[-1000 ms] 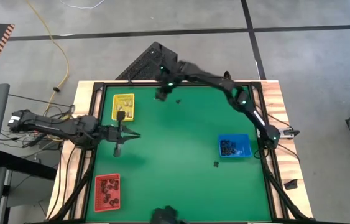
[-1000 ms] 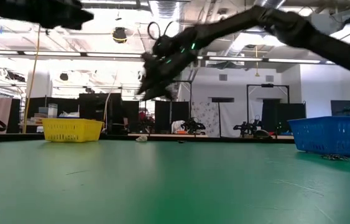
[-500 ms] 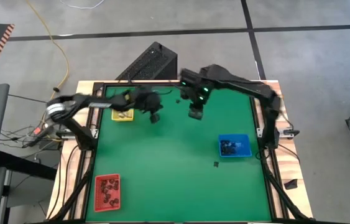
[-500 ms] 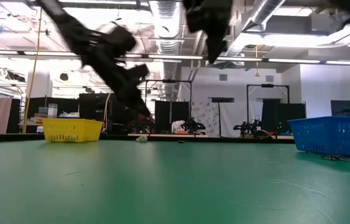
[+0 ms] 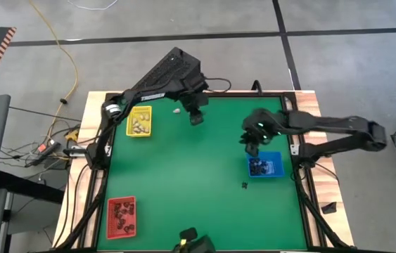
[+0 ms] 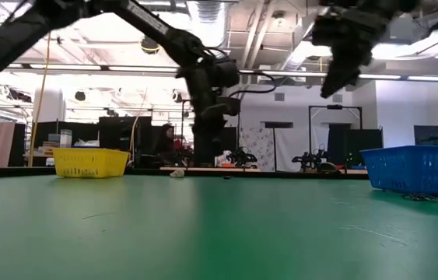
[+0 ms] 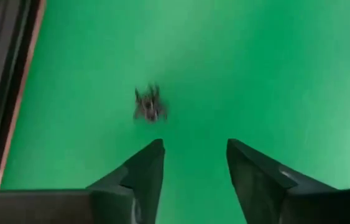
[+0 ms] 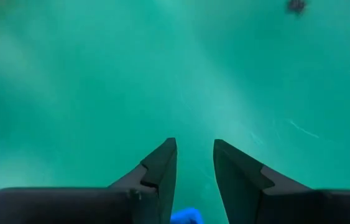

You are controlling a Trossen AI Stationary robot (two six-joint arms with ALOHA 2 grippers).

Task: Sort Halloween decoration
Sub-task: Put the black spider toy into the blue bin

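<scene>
Green felt table (image 5: pixel 183 183) first, with my three trays on it: yellow tray (image 5: pixel 139 121) off to the side of the left pincer, red tray (image 5: pixel 121 215) well away at the near corner, blue tray (image 5: pixel 264 164) right beneath the right pincer

Left gripper (image 7: pixel 193 158) is up at the far edge, fingers spread and empty, hovering with a black spider trinket (image 7: pixel 150 107) just ahead of its tips, and a whitish trinket (image 5: pixel 176 109) lies just beside it

Right gripper (image 8: pixel 193 155) hangs at the blue tray's rim, fingers parted a little, nothing between them as far as I can see

Another black trinket (image 5: pixel 245 185) sits on the felt just past the blue tray

I reckon I'm on the pickup step: drop the left pincer straight over that spider, close, then carry it to the blue tray
</scene>
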